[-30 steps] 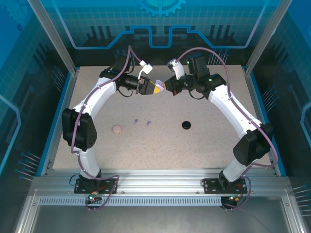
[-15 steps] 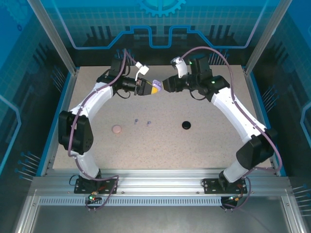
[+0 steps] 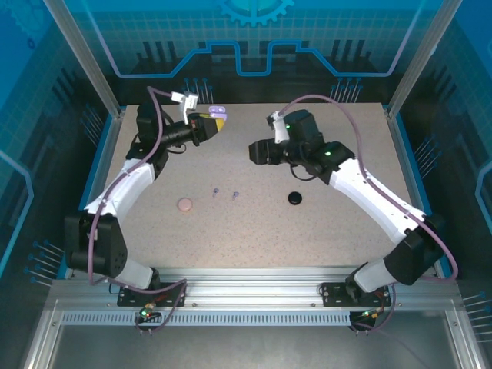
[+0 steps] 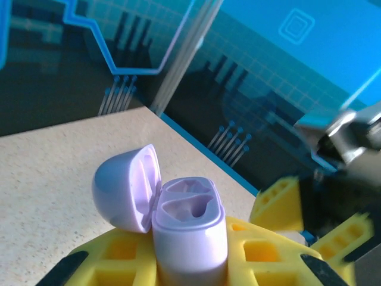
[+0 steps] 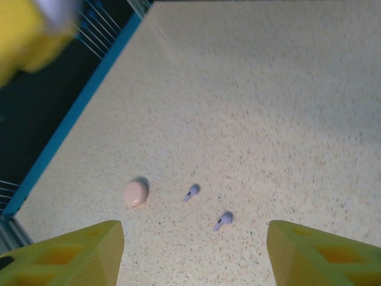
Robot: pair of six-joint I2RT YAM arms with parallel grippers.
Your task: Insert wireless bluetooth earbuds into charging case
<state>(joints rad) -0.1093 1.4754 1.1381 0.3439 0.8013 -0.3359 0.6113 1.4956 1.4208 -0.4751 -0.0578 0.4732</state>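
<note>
Lavender case (image 4: 190,232), seemingly upright, in left hand (image 3: 214,121).

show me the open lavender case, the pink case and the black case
lavender case (image 4: 190,238), left wrist view, on the front wall of its base, below the open lid
pink case (image 5: 135,193), right wrist view, middle of its closed top
black case (image 3: 295,197), top view, middle of its top

I see the left arm reaching far back and to the left, the left gripper (image 3: 218,121) lifted high and clamped on the lavender case (image 4: 189,223), while the right arm bends toward the middle, the right gripper (image 3: 255,152) facing down and leftward with its fingers well apart.
</note>
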